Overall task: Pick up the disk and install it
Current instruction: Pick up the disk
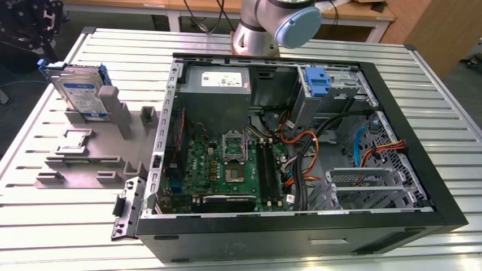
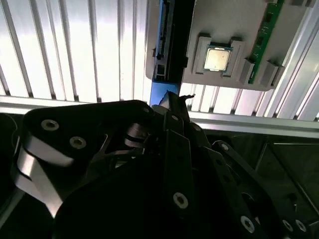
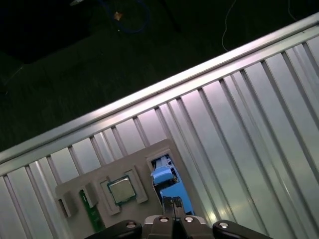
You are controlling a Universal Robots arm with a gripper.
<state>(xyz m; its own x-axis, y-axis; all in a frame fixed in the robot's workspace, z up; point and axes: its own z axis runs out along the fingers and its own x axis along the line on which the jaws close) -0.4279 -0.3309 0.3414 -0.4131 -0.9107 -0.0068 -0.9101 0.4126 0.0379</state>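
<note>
The disk stands upright on edge in a slot of the grey holder at the exterior view's left, its blue-and-white label facing out and blue rails round its edges. My gripper hangs just above and behind its top edge. In the first wrist view the disk's blue rail lies right below my gripper, whose fingers look shut together with nothing between them. The second wrist view shows the disk edge-on beyond the gripper.
The open computer case fills the table's middle and right, with a blue caddy in its far drive bay. The arm's base stands behind it. The holder also carries a processor chip and a green memory stick.
</note>
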